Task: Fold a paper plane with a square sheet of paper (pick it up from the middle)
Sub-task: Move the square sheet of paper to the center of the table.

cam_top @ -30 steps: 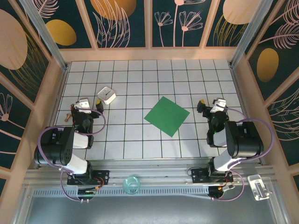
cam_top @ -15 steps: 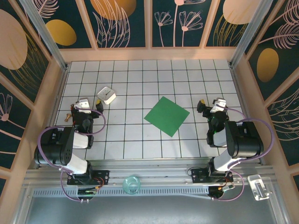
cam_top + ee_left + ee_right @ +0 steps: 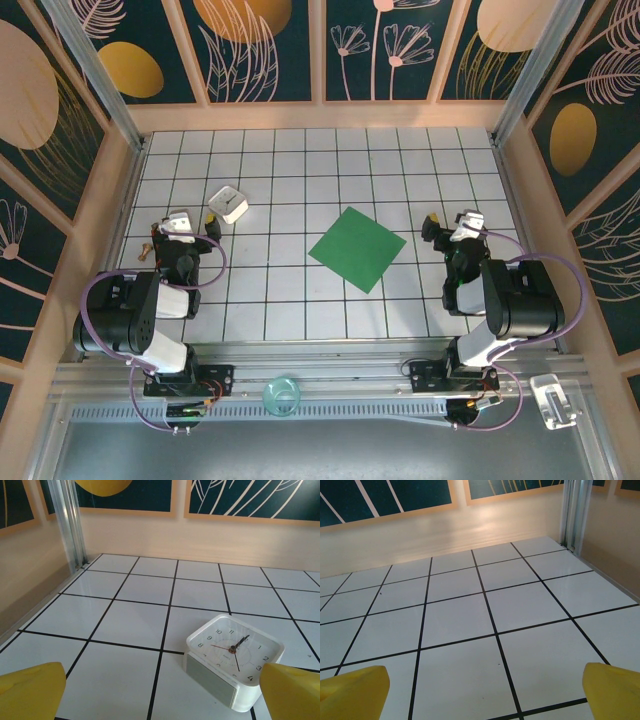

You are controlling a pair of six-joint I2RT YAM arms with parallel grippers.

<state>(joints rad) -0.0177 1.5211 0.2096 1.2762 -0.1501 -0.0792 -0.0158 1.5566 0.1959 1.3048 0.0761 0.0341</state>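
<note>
The square sheet of paper (image 3: pixel 357 249) is bright green and lies flat on the white tiled floor, turned like a diamond, midway between the two arms. It is unfolded, a plain sheet and not a paper plane. My left gripper (image 3: pixel 181 228) hovers at the left, well apart from the sheet. Its yellow fingertips (image 3: pixel 31 691) stand wide open around bare tile. My right gripper (image 3: pixel 462 226) sits to the right of the sheet, less than a tile away. It is open too, its fingertips (image 3: pixel 353 690) wide apart over bare tile with nothing between them.
A small white square clock (image 3: pixel 230 204) lies just ahead and right of the left gripper; the left wrist view has the clock (image 3: pixel 235 657) close to the right finger. Wooden walls (image 3: pixel 320 115) ring the floor. A clear round object (image 3: pixel 282 393) sits on the front rail.
</note>
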